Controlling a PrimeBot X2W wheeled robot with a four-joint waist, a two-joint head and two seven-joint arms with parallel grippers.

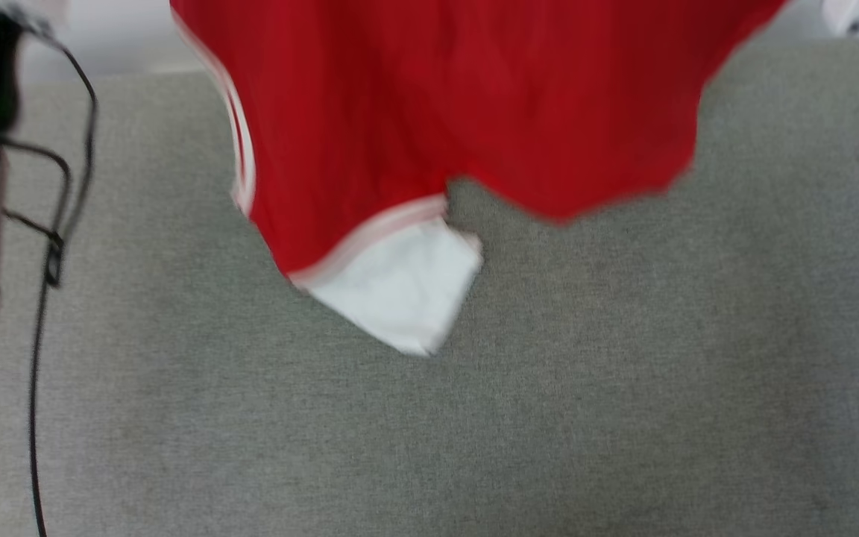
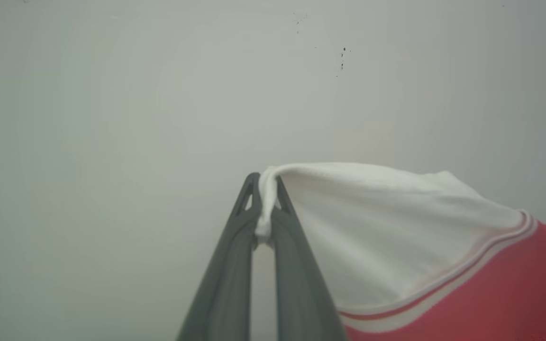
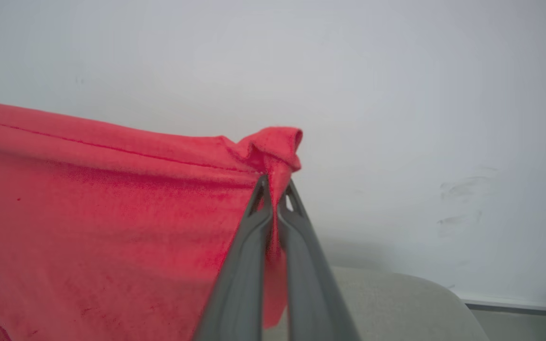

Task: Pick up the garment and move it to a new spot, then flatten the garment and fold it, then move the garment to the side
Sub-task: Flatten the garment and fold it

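My left gripper (image 2: pixel 265 192) clamps the jersey's (image 1: pixel 474 97) white sleeve (image 2: pixel 386 227), my right gripper (image 3: pixel 275 192) its red corner (image 3: pixel 280 142), spreading it to lay flat.

The grey fabric surface (image 1: pixel 549 418) lies open (cable (image 1: pixel 34 358) at left); the garment (image 1: pixel 474 112) blocks beyond.

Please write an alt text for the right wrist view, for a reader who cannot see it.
The right gripper, with two long dark grey fingers, is shut on a bunched corner of the red fabric garment, which spreads to the view's left. Behind is a pale wall, and a grey fabric surface shows at the lower right.
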